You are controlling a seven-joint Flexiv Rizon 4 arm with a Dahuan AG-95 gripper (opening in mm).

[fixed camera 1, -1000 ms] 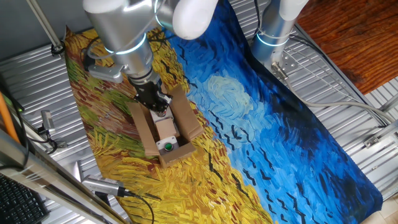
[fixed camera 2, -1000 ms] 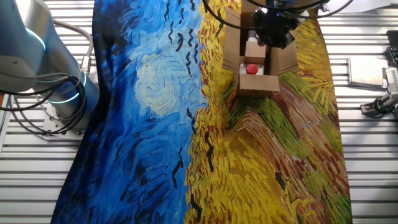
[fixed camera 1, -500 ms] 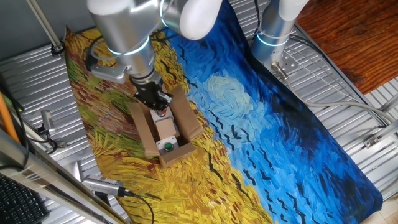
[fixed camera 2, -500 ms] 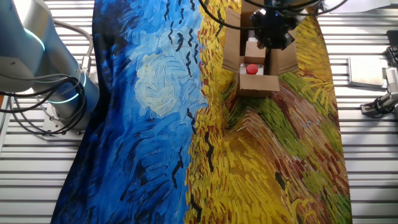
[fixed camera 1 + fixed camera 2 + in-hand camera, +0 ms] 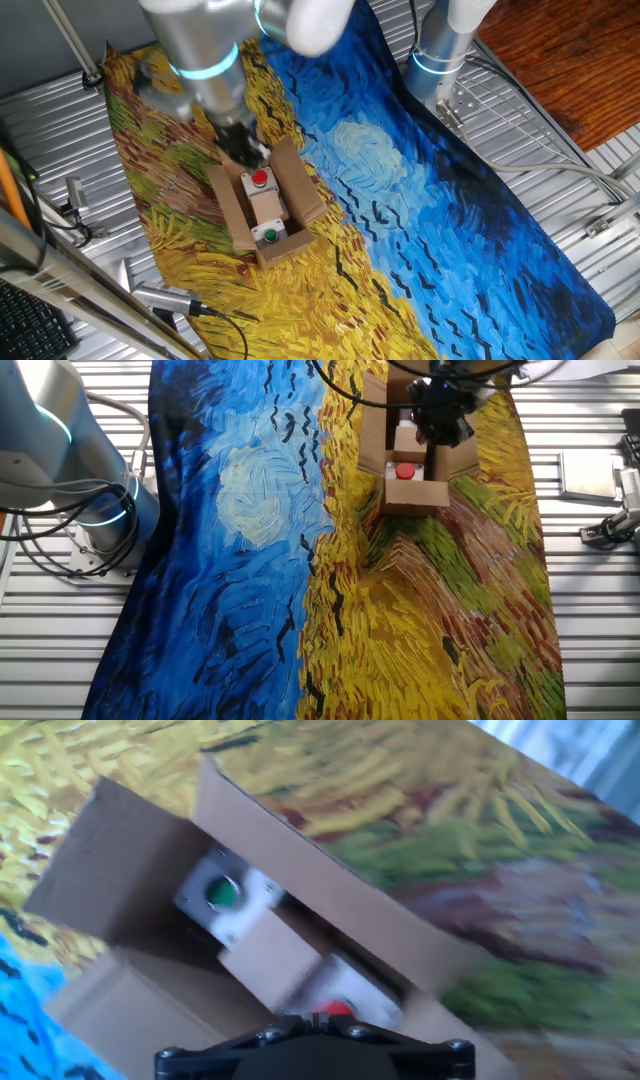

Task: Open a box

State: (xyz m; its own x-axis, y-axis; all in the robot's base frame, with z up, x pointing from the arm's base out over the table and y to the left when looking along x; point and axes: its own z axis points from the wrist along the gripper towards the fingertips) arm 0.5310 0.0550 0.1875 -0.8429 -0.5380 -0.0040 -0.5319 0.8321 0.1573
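Note:
The brown cardboard box [image 5: 298,188] lies on the yellow part of the painted cloth with its flaps spread open. It also shows in the other fixed view [image 5: 417,494] and in the hand view [image 5: 110,870]. Inside sits a beige unit with a red button [image 5: 260,180] and a green button [image 5: 269,236]. My gripper [image 5: 243,150] hovers just above the box's far end, by the red button, blurred by motion. In the hand view the black fingertips [image 5: 318,1020] look pressed together with nothing between them.
A second arm's base [image 5: 440,50] stands at the cloth's blue far edge. Metal tools [image 5: 75,200] lie on the slatted table left of the cloth, and a clamp-like part [image 5: 610,525] lies on the other side.
My gripper has lifted and drawn back from the box's far end, so the red button now shows uncovered in the fixed view. The box has not moved.

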